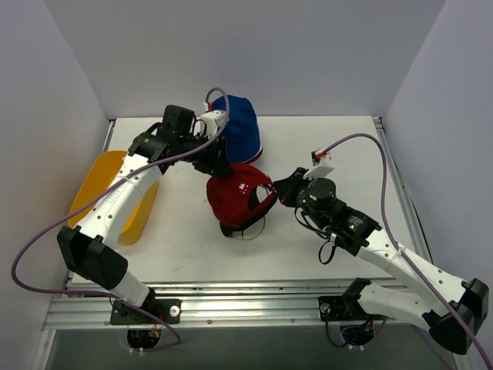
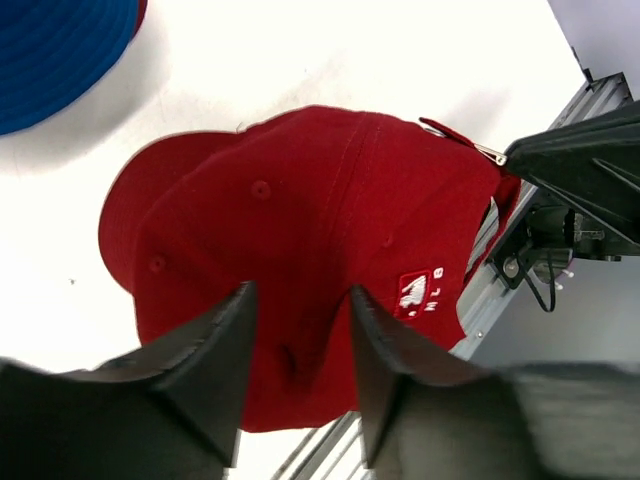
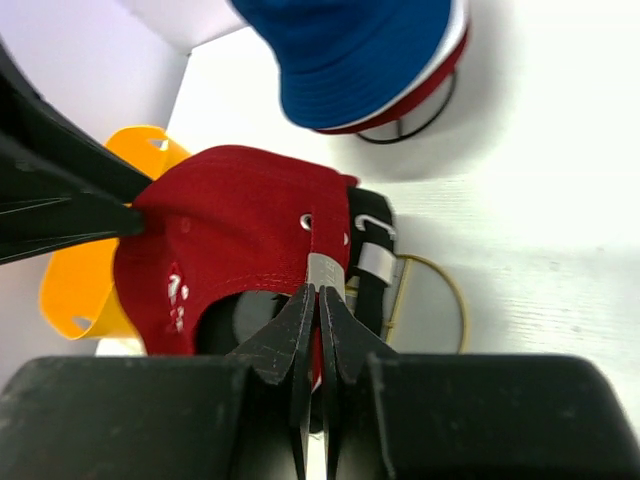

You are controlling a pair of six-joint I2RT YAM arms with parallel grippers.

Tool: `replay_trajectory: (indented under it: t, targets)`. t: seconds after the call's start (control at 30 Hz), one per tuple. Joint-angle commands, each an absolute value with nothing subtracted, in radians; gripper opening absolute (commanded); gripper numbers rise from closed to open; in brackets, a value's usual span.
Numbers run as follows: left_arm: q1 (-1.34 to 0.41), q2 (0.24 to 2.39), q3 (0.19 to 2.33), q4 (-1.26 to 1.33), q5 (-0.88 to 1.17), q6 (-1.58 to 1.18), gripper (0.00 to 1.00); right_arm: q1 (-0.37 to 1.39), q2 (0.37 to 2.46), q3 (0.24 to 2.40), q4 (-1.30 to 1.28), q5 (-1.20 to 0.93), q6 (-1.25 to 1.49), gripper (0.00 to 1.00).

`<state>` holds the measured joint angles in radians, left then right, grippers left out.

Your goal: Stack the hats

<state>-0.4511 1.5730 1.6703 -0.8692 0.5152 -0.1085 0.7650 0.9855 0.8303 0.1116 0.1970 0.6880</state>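
The red baseball cap (image 1: 239,196) is in the middle of the table, between both arms. My left gripper (image 1: 218,163) is on its upper left side; in the left wrist view its jaws (image 2: 300,290) are apart and opening over the cap's crown (image 2: 300,200). My right gripper (image 1: 283,191) is shut on the cap's back strap (image 3: 325,275). The blue hat (image 1: 239,127) sits at the back on top of the white hat's brim (image 3: 456,50) and the dark red hat's brim (image 3: 420,95).
A yellow plastic tub (image 1: 104,193) lies at the left edge. A gold wire frame (image 3: 440,300) is on the table under the red cap. A black wire ring (image 3: 420,125) shows under the hat stack. Walls close the left, back and right.
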Motion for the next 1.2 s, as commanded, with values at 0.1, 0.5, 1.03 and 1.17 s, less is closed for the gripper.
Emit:
replay_trajectory:
  t: [0.1,0.5,1.03,1.17]
  targets:
    - [-0.453,1.491,1.612,-0.709,0.509,-0.133,0.67,0.752,0.937,0.793,0.086,0.365,0.667,0.00]
    - [-0.456,1.214,1.287,-0.526,0.327,-0.290,0.68,0.692,0.957,0.716,0.147,0.342,0.666,0.00]
    - [-0.532,0.986,0.796,-0.138,0.207,-0.476,0.67,0.638,1.005,0.796,0.176,0.259,0.624,0.01]
    - [-0.567,1.051,0.788,-0.094,0.186,-0.462,0.67,0.637,0.996,0.818,0.169,0.229,0.611,0.15]
